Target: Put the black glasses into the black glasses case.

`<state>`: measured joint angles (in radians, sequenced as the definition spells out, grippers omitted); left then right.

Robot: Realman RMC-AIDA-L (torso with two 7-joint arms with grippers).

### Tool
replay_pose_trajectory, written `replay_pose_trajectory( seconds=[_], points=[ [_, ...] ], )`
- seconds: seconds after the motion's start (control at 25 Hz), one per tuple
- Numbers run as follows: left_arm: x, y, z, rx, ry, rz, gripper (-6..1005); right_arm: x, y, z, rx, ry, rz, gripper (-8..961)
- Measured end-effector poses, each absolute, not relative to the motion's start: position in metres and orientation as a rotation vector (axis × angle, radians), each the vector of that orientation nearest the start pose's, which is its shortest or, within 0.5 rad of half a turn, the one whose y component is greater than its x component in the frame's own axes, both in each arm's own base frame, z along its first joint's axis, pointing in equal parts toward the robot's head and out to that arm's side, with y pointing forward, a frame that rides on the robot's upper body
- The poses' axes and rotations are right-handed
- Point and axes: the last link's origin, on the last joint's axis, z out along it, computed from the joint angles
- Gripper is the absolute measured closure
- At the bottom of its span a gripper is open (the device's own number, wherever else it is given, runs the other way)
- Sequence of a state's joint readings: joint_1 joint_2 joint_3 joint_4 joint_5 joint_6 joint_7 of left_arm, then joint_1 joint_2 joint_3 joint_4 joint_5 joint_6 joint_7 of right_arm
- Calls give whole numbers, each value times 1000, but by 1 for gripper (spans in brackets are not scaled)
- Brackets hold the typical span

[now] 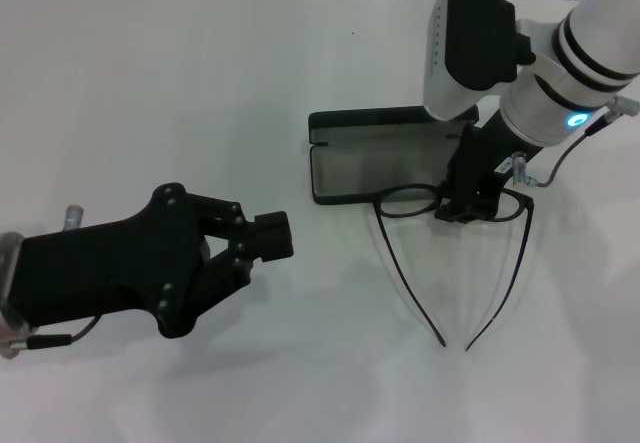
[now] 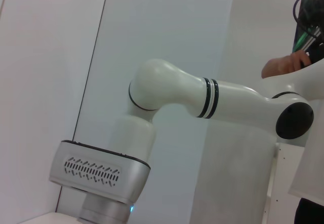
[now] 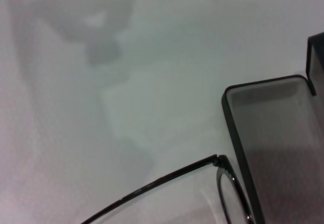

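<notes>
The left gripper (image 1: 268, 238) hovers idle above the table (image 1: 150, 83), fingers nearly together and holding nothing, well apart from the work. To the right, the open case (image 1: 385, 168) lies flat, and the glasses (image 1: 455, 253) sit just before it, temples unfolded. The right gripper (image 1: 470, 203) is at the bridge, closing on it, though its fingers are hidden. Next the frame must go over the case rim. The right wrist view shows the frame corner beside the rim.

White table (image 1: 150, 83) — open black glasses case (image 1: 370, 163) on it, black glasses (image 1: 455, 263) just beside.
</notes>
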<state>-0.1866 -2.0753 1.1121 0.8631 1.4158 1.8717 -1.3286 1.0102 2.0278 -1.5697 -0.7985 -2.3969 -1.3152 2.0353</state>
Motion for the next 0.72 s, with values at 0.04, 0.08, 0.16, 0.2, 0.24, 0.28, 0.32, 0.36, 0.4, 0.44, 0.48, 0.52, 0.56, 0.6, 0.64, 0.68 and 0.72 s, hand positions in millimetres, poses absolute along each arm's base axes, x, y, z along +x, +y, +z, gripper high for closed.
replay_pose_trajectory(
  seconds=[0.04,0.08,0.16,0.2,0.24,0.28,0.32,0.36,0.4,0.44,0.48,0.52,0.56,0.6,0.64,0.68,0.72],
  points=[
    [-237,235,20,-2760,-373,-1292,940,128,402,-65,-2944,51,-682,608],
    [-237,234,20,-2759,-374,-1292,940,129,401,-65,-2944,52,-683,625],
    [-237,234,20,-2759,-374,-1293,940,129,401,-66,-2945,56,-684,659],
    [-237,234,20,-2759,-374,-1293,940,130,401,-66,-2946,59,-685,676],
    [-237,234,20,-2758,-374,-1294,940,130,400,-66,-2947,62,-685,693],
    [-237,234,20,-2758,-374,-1294,940,130,400,-66,-2948,66,-685,710],
    [-237,234,20,-2758,-374,-1294,941,130,400,-65,-2948,71,-683,736],
    [-237,234,20,-2758,-374,-1293,941,131,399,-65,-2948,76,-682,762],
    [-237,235,20,-2758,-375,-1293,941,131,399,-65,-2949,78,-681,788],
    [-237,235,19,-2757,-375,-1292,941,132,398,-65,-2949,81,-680,814],
    [-237,235,19,-2758,-375,-1291,941,132,398,-65,-2950,84,-677,840],
    [-237,235,19,-2758,-375,-1291,941,132,397,-64,-2950,86,-674,840],
    [-237,235,19,-2758,-376,-1291,941,132,396,-64,-2951,88,-668,840],
    [-237,235,19,-2758,-375,-1291,941,132,396,-64,-2951,88,-668,840],
    [-237,235,19,-2758,-375,-1291,941,131,392,-60,-2951,94,-644,840],
    [-237,235,19,-2757,-375,-1292,942,130,389,-58,-2952,98,-630,840],
    [-237,235,20,-2754,-376,-1293,942,130,386,-56,-2953,108,-620,840]
  ],
)
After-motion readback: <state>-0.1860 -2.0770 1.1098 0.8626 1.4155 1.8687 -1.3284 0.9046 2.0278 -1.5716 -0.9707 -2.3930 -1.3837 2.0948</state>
